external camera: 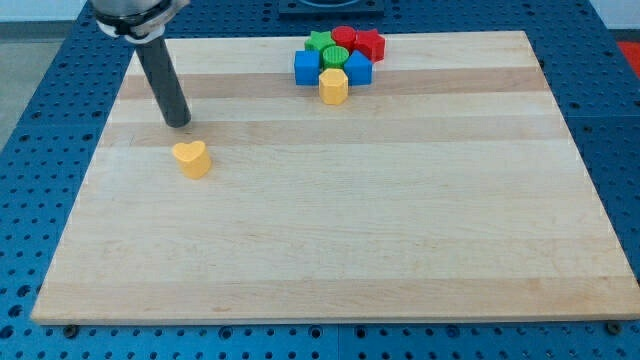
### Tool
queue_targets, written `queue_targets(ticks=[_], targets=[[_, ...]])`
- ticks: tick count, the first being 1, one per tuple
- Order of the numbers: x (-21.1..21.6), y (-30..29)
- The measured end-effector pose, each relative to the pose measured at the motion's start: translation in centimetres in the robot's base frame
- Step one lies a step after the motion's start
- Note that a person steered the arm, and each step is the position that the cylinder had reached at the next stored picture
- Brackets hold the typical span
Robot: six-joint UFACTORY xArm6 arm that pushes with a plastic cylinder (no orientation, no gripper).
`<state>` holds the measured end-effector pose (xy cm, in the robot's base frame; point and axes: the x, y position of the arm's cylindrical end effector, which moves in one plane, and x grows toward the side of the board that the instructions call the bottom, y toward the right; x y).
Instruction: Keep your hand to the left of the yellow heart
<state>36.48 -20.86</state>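
Note:
A yellow heart [191, 158] lies on the wooden board [330, 240] at the view's left. My tip [179, 122] rests on the board just above the heart and slightly to its left, a small gap apart. The rod rises from there toward the view's top left.
A tight cluster sits at the view's top centre: a green star [320, 41], a red cylinder [344, 37], a red block [370, 44], a green cylinder [334, 55], a blue cube [307, 67], a blue block [358, 68] and a yellow hexagon [333, 86].

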Motion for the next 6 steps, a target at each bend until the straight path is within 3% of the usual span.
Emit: queue_targets(ticks=[6], targets=[[4.7, -2.0]])
